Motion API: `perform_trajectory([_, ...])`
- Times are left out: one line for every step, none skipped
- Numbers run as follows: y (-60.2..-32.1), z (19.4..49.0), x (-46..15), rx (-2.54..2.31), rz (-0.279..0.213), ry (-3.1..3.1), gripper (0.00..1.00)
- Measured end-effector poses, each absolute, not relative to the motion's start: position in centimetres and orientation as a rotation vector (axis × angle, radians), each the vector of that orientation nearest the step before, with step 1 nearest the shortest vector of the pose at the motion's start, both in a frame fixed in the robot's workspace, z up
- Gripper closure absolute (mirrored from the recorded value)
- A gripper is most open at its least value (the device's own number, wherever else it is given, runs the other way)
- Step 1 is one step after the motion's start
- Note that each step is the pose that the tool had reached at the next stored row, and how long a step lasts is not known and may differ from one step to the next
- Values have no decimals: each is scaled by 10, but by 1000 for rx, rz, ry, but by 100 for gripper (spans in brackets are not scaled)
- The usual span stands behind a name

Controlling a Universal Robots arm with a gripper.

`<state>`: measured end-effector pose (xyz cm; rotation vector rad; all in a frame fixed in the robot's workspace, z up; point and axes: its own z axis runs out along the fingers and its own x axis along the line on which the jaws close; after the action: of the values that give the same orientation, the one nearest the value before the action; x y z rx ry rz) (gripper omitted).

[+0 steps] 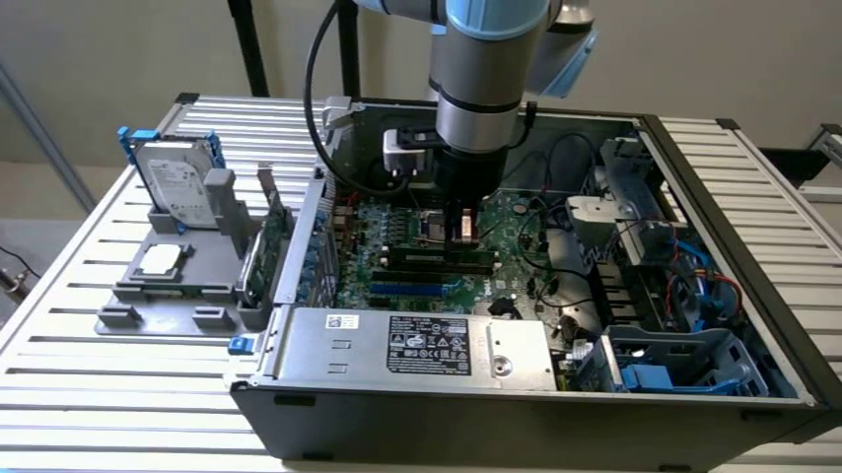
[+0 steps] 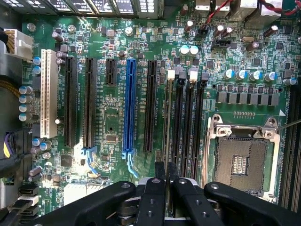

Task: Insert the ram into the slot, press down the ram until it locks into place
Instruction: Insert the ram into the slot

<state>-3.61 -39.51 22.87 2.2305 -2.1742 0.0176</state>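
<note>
My gripper (image 2: 166, 176) hangs low over the motherboard inside the open computer case (image 1: 736, 256), shut on the ram (image 2: 167, 117). The ram appears edge-on as a thin pale line running away from the fingertips. It lies along the slot (image 2: 172, 94), the outermost of several parallel black sockets (image 2: 190, 122) with pale end clips, on the side nearer the blue slot. Whether the ram sits in the slot or just above it I cannot tell. In the exterior view the gripper (image 1: 460, 235) stands upright just over the dark memory sockets (image 1: 428, 258) at the board's middle.
A blue slot (image 2: 129, 103), black expansion slots and a white one (image 2: 45, 94) lie beside the sockets; the bare CPU socket (image 2: 240, 160) is on the other side. A power supply (image 1: 421, 345) fills the case front. Outside, a grey stand (image 1: 172, 276) holds a hard drive (image 1: 177, 187) and an upright green card (image 1: 272, 251).
</note>
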Motion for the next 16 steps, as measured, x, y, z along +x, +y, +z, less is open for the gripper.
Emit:
perform_trajectory([-395, 229, -36, 2230, 18, -2174, 87])
perform_trajectory([-395, 229, -36, 2230, 18, -2174, 87])
perform_trajectory([-395, 229, -36, 2230, 18, -2174, 87])
perform_trajectory([-395, 229, -36, 2229, 18, -2175, 87])
perform_trajectory([-395, 229, -36, 2228, 19, -2175, 87])
perform_trajectory([-395, 229, -36, 2227, 19, -2177, 87])
perform_trajectory([-395, 229, -36, 2226, 19, -2178, 87])
perform_trajectory([-395, 229, -35, 2224, 19, -2179, 87])
perform_trajectory([-395, 229, -35, 2221, 20, -2181, 87])
perform_trajectory([-395, 229, -35, 2219, 20, -2183, 87])
perform_trajectory([-395, 229, -35, 2218, 20, -2184, 87])
perform_trajectory([-395, 229, -35, 2217, 20, -2185, 87])
perform_trajectory([-395, 229, -35, 2215, 20, -2187, 87])
perform_trajectory([-395, 229, -35, 2213, 20, -2189, 87])
perform_trajectory([-395, 229, -35, 2211, 20, -2191, 87])
perform_trajectory([-395, 229, -35, 2209, 20, -2193, 87])
